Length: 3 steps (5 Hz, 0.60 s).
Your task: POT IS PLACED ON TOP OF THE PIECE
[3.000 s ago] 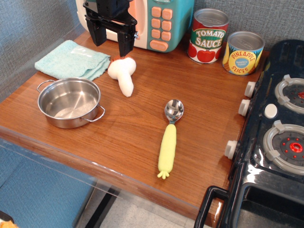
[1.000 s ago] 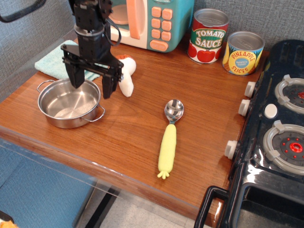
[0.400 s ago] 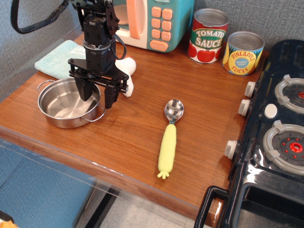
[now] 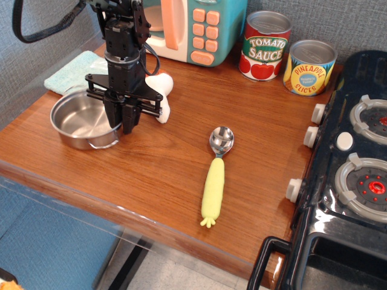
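Black arm comes straight down from the top of the frame, wrist vertical, and the gripper has its two fingers drawn together, pinching the right-hand rim of the pot. One finger sits inside the bowl, the other outside, jaws clamped on the steel wall. The pot spreads away to the left of the jaws, mouth facing up, looking slightly tipped, with its right side under the fingers; whether its base is clear of the wooden table is hard to say from this angle. A thin wire handle shows at the front, just below and left of the jaws; the far handle sits up at the back left, so the handle-to-handle line runs on a diagonal. Beyond the pot, up and left of the jaws, lies the piece, a teal cloth, its right part hidden behind the arm and its near edge touching or overlapped by the pot's rim. Just right of the jaws, the white mushroom toy peeks out, half covered by the gripper body. Well off to the right lies a yellow-handled spoon, lengthwise front to back.
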Available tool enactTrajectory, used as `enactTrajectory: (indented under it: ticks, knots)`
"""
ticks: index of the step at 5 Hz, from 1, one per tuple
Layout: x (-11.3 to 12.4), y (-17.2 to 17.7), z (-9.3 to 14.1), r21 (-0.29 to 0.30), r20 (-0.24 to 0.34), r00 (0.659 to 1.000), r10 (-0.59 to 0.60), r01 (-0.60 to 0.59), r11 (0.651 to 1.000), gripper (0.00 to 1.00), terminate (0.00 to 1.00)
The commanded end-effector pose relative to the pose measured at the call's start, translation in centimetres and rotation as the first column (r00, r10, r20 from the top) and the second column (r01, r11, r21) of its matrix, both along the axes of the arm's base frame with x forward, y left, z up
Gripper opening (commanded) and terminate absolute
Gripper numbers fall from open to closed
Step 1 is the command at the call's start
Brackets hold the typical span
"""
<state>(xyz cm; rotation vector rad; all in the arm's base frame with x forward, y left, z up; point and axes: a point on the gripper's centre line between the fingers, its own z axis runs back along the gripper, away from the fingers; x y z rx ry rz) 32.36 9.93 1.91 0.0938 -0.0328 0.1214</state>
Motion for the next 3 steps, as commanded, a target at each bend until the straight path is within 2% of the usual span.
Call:
enactTrajectory:
  ticks: [1,2,3]
  knots:
    - [-0.9,-0.5,4.3,0.04,0.157,0.984,0.085,-0.092,0.995,0.0,0.0]
    - [-1.9,-1.0,7.1,0.061,0.256,0.956,0.145,-0.165,0.984,0.0,0.0]
    - [-0.9,-1.1,8.9,0.031,0.291,0.948,0.132,-0.147,0.989,0.0,0.0]
